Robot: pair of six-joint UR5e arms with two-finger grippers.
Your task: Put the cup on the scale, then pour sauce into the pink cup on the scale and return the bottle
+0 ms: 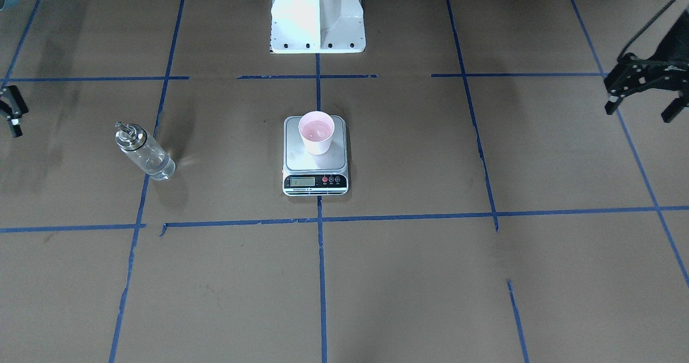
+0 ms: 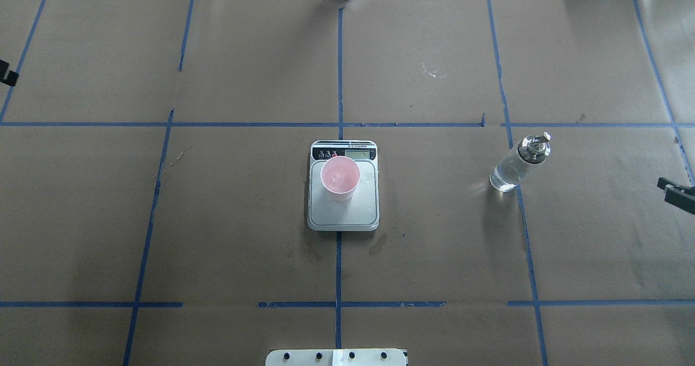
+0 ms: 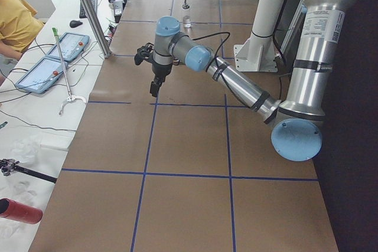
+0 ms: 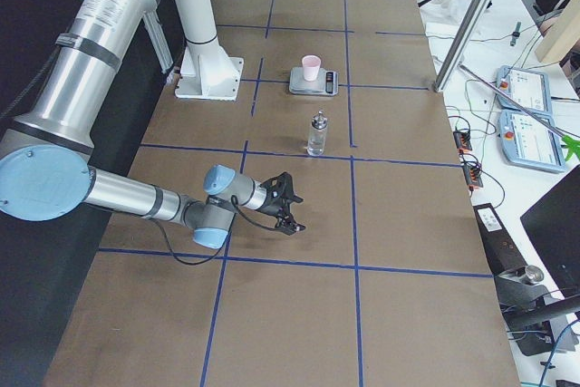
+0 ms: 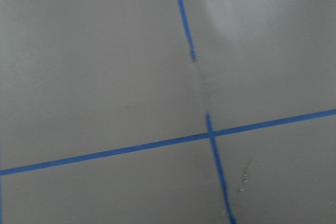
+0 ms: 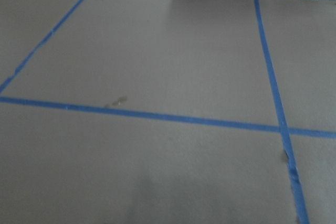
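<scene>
The pink cup (image 1: 316, 132) stands upright on the steel platform of the scale (image 1: 315, 163), near its middle, and holds a little pale liquid. On the paper off to the robot's right, the clear glass bottle (image 1: 144, 152) with its silver spout cap stands upright by itself; the overhead view also shows this bottle (image 2: 516, 164). My left gripper (image 1: 643, 107) hovers open at the table's left end, holding nothing. My right gripper (image 2: 673, 190) sits low at the right edge, fingers apart and empty, well clear of the bottle. Both wrist views show mostly paper and tape.
Blue tape lines divide the brown paper table cover. The white robot pedestal (image 1: 317, 18) stands behind the scale. A person in yellow (image 3: 15, 19), teach pendants (image 3: 47, 63) and a red can (image 3: 20, 210) are on the side bench beyond the table edge.
</scene>
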